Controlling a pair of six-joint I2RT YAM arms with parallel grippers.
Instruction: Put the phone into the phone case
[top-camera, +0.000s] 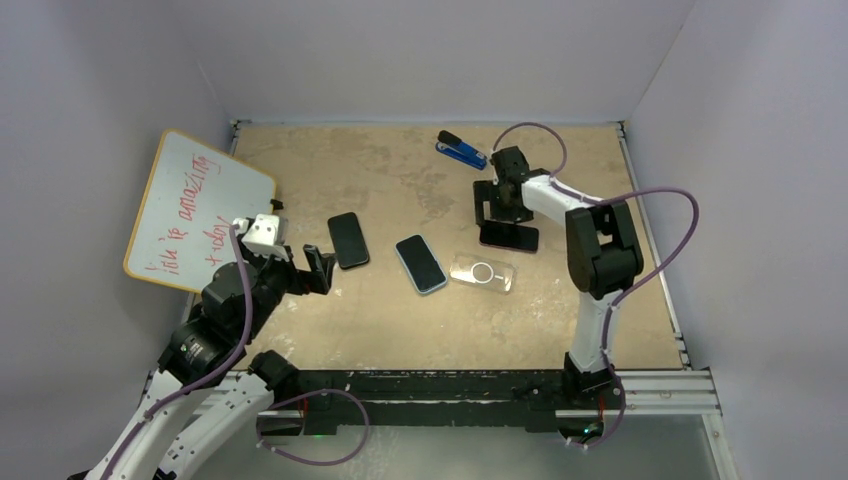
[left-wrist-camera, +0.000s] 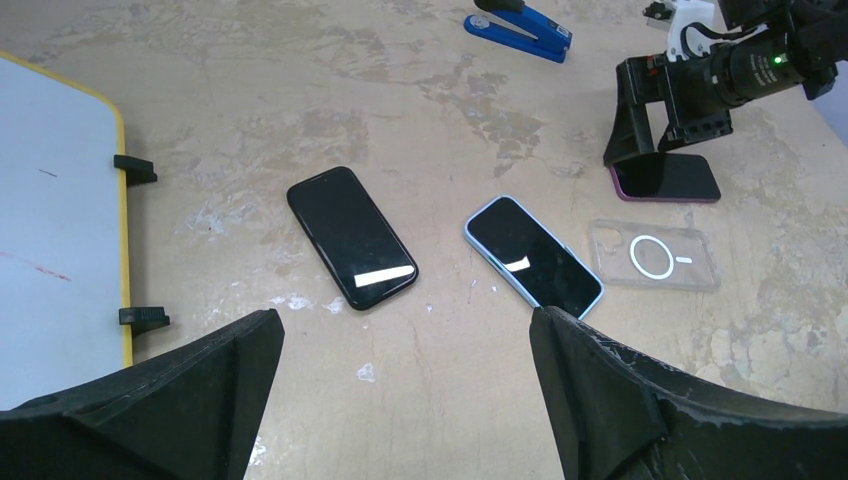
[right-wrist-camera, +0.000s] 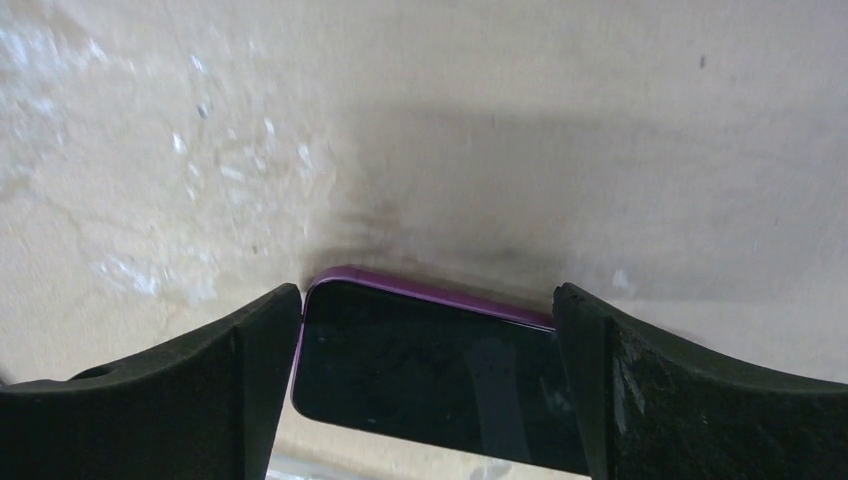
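A clear phone case with a white ring lies flat right of the table's middle. Just behind it lies a purple-edged phone, screen up. My right gripper is down over this phone's far long side, open, one finger near each short end; the phone rests on the table. A light-blue phone lies left of the case, and a black phone further left. My left gripper hovers open and holds nothing, near the black phone.
A whiteboard with red writing and a yellow edge leans at the left side. A blue stapler lies at the back, behind the right gripper. Grey walls close the table on three sides.
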